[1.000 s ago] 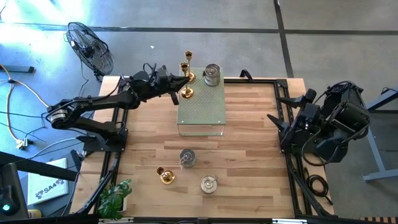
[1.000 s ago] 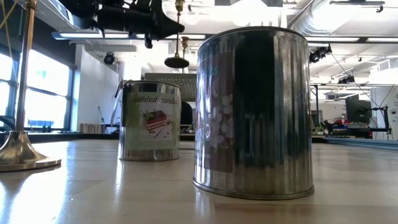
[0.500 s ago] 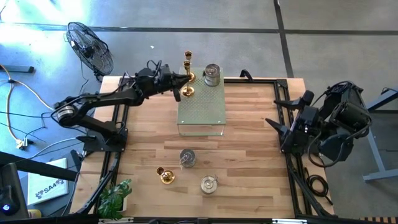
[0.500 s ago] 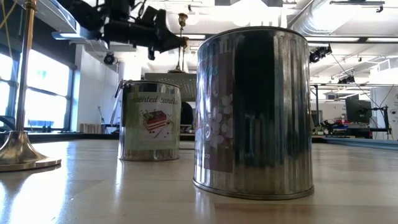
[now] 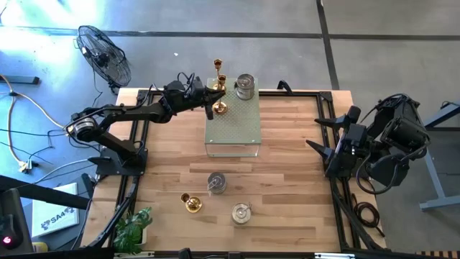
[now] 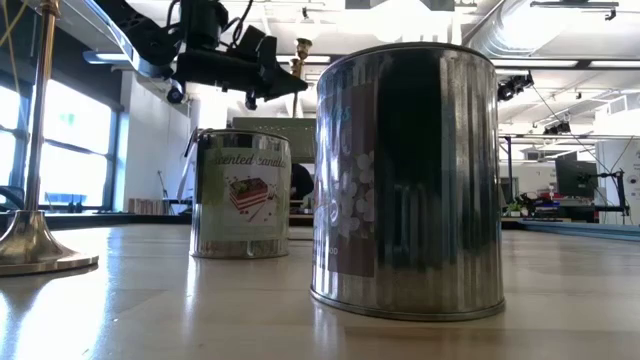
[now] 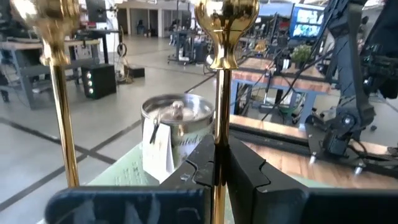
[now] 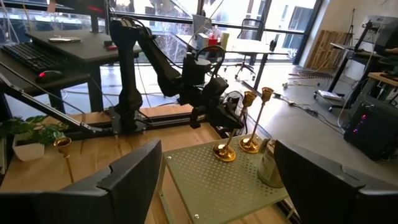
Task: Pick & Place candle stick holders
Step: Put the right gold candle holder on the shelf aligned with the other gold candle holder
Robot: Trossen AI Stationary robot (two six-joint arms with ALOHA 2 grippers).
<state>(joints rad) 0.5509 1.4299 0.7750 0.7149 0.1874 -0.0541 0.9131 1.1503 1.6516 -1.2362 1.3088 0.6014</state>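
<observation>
Gold candle stick holder [image 5: 219, 106], thin-stemmed, is clamped in the left pincer [image 5: 210, 103] over the far left corner of a pale green perforated box [image 5: 233, 128], upper centre of the high view. A second gold holder [image 5: 218, 78] and a silver tin holder [image 5: 245, 86] stand along the box's far edge. Lower centre, on the wooden tabletop [image 5: 287, 173], sit two silver holders [image 5: 217, 183] and one gold holder [image 5: 190, 203]. The right pincer [image 5: 332, 137] waits at the right edge, fingers spread and empty.

Two candlesticks [image 5: 218, 72] and a tin [image 5: 245, 85] stand on the box [image 5: 232, 128] at the desk's [image 5: 295, 173] back; two tins [image 5: 217, 183] and a candlestick [image 5: 190, 203] stand near its front.
</observation>
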